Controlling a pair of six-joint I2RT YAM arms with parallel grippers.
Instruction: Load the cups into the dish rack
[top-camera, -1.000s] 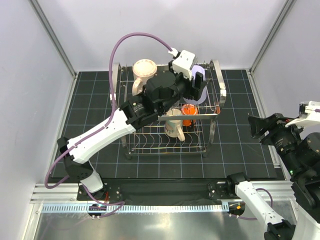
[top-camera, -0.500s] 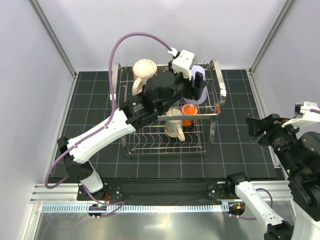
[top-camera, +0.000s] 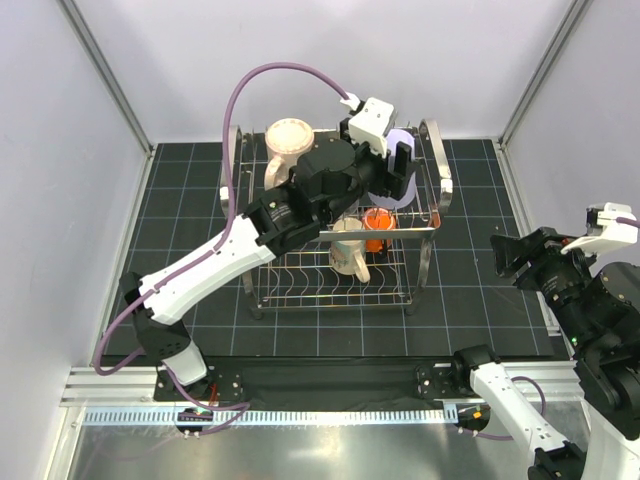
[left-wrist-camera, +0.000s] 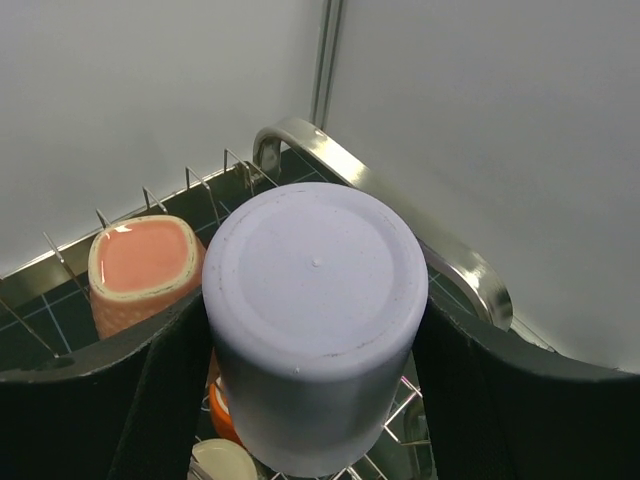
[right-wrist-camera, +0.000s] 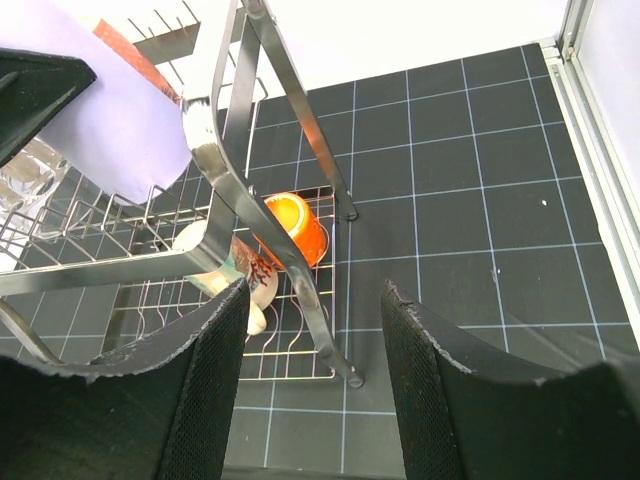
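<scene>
Left arm shifted slightly toward far edge: left gripper (top-camera: 397, 172) opens around lavender tumbler (left-wrist-camera: 315, 300) on dish rack (top-camera: 428, 228) top tier, right end; placing step, release under way; right gripper (right-wrist-camera: 310, 390) spread, empty.

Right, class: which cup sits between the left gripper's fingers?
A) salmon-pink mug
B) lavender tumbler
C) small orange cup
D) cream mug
B: in the left wrist view the lavender tumbler fills the gap between the dark fingers of the left gripper, with the dish rack behind it.
</scene>
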